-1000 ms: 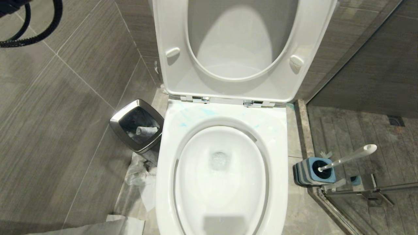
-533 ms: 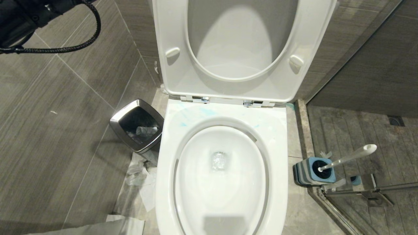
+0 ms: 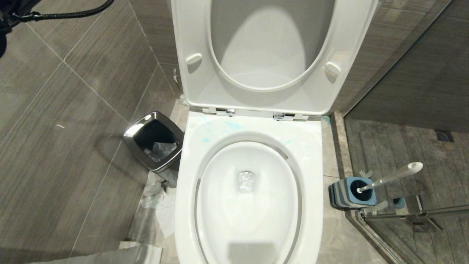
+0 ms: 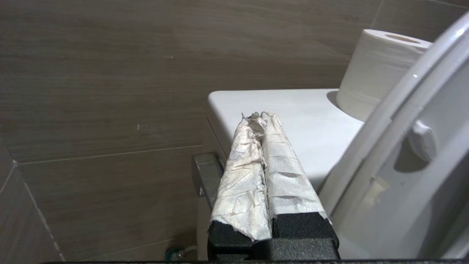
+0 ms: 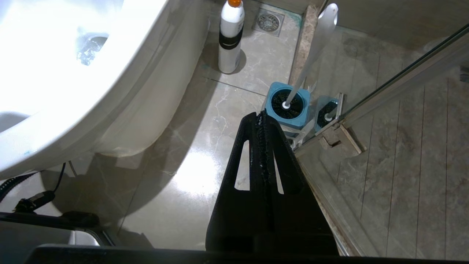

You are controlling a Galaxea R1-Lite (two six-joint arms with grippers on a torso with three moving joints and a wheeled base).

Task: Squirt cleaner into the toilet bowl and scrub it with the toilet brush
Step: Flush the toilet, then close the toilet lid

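Plainly, nothing is held: the left gripper [image 4: 262,119] is clenched empty beside the tank [image 4: 293,121]; the right gripper [image 5: 261,117], likewise clenched, is parked just short of the toilet brush [image 5: 311,55], left upright in its holder [image 5: 287,106] for easy grasping.

Left gripper [image 4: 258,117]: two long tapered fingers [image 4: 242,176] on a rough black body, each wrapped in creased white tape, frayed at the tips.

Right gripper [image 5: 261,114]: matte black wedge-shaped fingers [image 5: 245,154], each with a slim triangular cut-out and a ragged inner edge.

Left arm [image 3: 7,14]: black housing carrying a black braided cable [image 3: 69,14].
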